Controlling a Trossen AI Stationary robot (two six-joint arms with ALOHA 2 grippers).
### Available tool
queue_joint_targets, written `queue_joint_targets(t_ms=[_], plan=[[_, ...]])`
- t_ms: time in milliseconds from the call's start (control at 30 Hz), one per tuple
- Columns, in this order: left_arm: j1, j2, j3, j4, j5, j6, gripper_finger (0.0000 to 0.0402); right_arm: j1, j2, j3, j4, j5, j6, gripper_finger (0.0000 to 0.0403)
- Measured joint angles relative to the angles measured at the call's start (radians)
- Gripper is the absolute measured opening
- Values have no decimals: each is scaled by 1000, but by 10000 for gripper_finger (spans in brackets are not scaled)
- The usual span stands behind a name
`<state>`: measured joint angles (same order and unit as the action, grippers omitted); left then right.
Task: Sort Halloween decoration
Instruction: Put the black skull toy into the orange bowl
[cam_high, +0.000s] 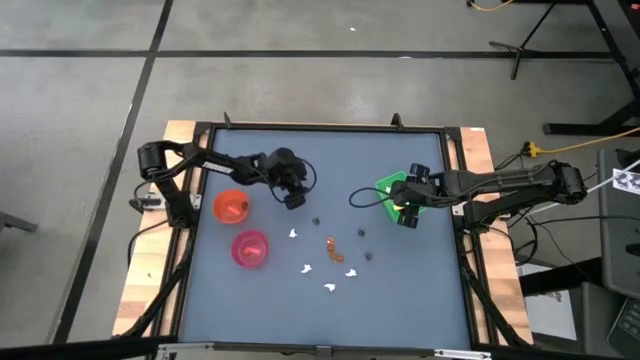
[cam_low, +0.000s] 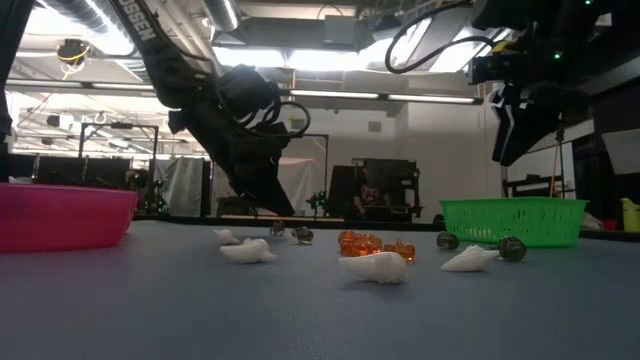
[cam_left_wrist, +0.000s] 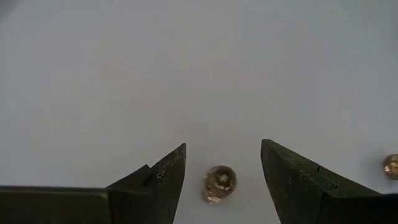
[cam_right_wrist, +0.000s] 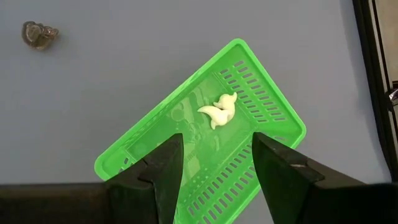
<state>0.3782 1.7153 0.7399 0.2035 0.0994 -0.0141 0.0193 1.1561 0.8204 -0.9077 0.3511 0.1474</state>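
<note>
Early going: one white piece (cam_right_wrist: 219, 109) already lies in the green tray (cam_right_wrist: 273, 109), below the right claw (cam_right_wrist: 214, 163), open and empty. Left claw (cam_left_wrist: 222, 163), part open, straddles a dark bead (cam_left_wrist: 218, 183). Most decorations (cam_high: 333, 250) are scattered mid-table (cam_high: 400, 290), unsorted.

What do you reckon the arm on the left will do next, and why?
Probably lower and close: the left gripper has its fingers open on either side of a small dark roundish piece lying on the table. The right gripper hovers open over the green tray, empty.
</note>
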Motion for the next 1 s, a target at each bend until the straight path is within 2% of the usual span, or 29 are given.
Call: queue_joint_targets(t_ms=[300, 767, 1000], plan=[[-8, 0, 0, -12, -41, 0, 192, 0, 0, 0, 0, 0, 0, 191], [-8, 0, 0, -53, -42, 0, 192, 0, 0, 0, 0, 0, 0, 191], [-8, 50, 0, -41, -45, -2, 192, 0, 0, 0, 0, 0, 0, 191]])
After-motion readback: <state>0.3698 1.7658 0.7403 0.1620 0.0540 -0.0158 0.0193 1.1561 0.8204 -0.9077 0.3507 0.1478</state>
